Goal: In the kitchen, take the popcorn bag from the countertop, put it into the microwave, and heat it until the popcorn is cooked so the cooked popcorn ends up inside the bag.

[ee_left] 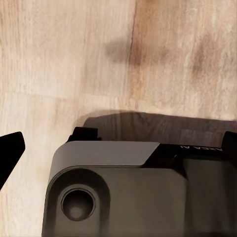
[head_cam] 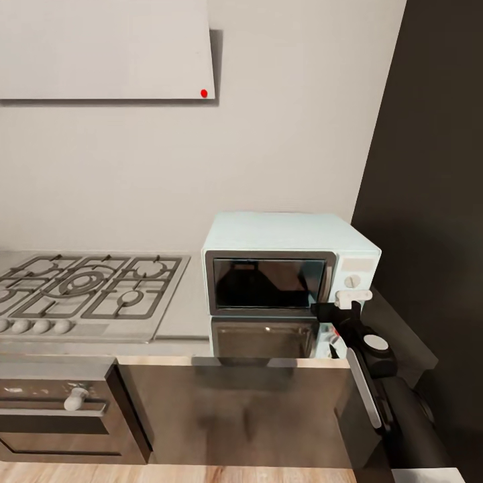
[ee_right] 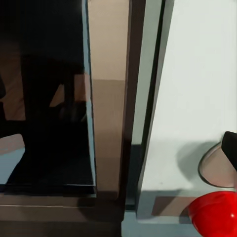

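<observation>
One microwave [head_cam: 290, 272] in the head view: small pale mint-blue box, dark glass door framed in grey metal, door shut. Control panel on its right-hand side carries a round knob [head_cam: 352, 281] and, below it, a red round knob [head_cam: 353, 296]. It sits on the shiny grey countertop [head_cam: 181, 315], pushed back against the grey wall [head_cam: 268, 134], near the corner where a tall dark cabinet panel [head_cam: 436, 168] begins. Long axis runs side to side along the wall; door faces out toward the camera. Its front is mirrored in the glossy worktop just below.

To its left, apart from it, a gas hob [head_cam: 84, 288] with grey pan grates and a row of round knobs along its front edge. Under the hob, a built-in oven [head_cam: 60, 409] with one pale knob showing. Above the hob, a pale extractor hood [head_cam: 107, 50] with a small red dot at its lower right corner. Dark glossy cabinet front below the microwave; light wood floor [head_cam: 201, 473] at the bottom edge.

Right gripper [head_cam: 333, 312] reaches up at the microwave's lower right front corner, just below the control panel; finger spacing cannot be told. Right wrist view, close in: door edge, pale panel, and a red round shape [ee_right: 215, 213].

Left wrist view: wood floor and the robot's dark base; one black fingertip [ee_left: 10, 150] at each side edge, set wide apart.
</observation>
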Robot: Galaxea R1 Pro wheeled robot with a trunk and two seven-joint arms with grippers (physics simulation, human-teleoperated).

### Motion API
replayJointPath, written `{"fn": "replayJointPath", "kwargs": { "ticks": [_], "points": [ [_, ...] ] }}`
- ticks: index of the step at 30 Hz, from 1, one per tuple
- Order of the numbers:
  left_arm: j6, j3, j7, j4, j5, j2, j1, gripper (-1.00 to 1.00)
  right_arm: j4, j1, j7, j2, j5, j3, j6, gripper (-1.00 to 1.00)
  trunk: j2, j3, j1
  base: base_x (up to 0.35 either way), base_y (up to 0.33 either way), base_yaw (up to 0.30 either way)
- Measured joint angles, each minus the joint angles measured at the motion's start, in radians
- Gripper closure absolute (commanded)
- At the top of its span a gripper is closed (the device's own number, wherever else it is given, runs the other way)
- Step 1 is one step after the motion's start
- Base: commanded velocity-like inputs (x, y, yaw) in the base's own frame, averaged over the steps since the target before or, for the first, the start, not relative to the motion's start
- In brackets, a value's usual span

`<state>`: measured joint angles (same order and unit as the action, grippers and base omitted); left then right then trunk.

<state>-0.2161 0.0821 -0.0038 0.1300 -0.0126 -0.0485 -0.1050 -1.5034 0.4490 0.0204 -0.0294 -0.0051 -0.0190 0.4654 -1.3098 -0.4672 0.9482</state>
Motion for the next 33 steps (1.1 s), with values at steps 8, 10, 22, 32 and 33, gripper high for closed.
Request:
{"fn": "replayJointPath", "kwargs": {
  "ticks": [8, 10, 22, 32, 33],
  "points": [
    [0.000, 0.000, 0.000, 0.000, 0.000, 0.000, 0.000, -1.00, 0.000, 0.000, 0.000, 0.000, -0.002, 0.000, 0.000, -1.00, 0.000, 0.000, 0.000, 0.000, 0.000, 0.000],
    [0.000, 0.000, 0.000, 0.000, 0.000, 0.000, 0.000, -1.00, 0.002, 0.001, 0.001, 0.000, 0.006, 0.000, -0.001, 1.00, 0.000, 0.000, 0.000, 0.000, 0.000, 0.000],
    [0.000, 0.000, 0.000, 0.000, 0.000, 0.000, 0.000, -1.00, 0.003, 0.001, 0.000, 0.000, 0.008, 0.002, 0.000, 1.00, 0.000, 0.000, 0.000, 0.000, 0.000, 0.000],
    [0.000, 0.000, 0.000, 0.000, 0.000, 0.000, 0.000, -1.00, 0.024, 0.021, -0.002, 0.000, -0.018, -0.034, -0.001, 1.00, 0.001, 0.000, 0.000, -0.107, 0.000, 0.000],
    [0.000, 0.000, 0.000, -0.001, 0.000, 0.000, 0.000, -1.00, 0.024, 0.021, -0.003, 0.000, -0.017, -0.026, -0.001, 1.00, 0.000, 0.000, 0.000, -0.033, 0.000, 0.000]
  ]
}}
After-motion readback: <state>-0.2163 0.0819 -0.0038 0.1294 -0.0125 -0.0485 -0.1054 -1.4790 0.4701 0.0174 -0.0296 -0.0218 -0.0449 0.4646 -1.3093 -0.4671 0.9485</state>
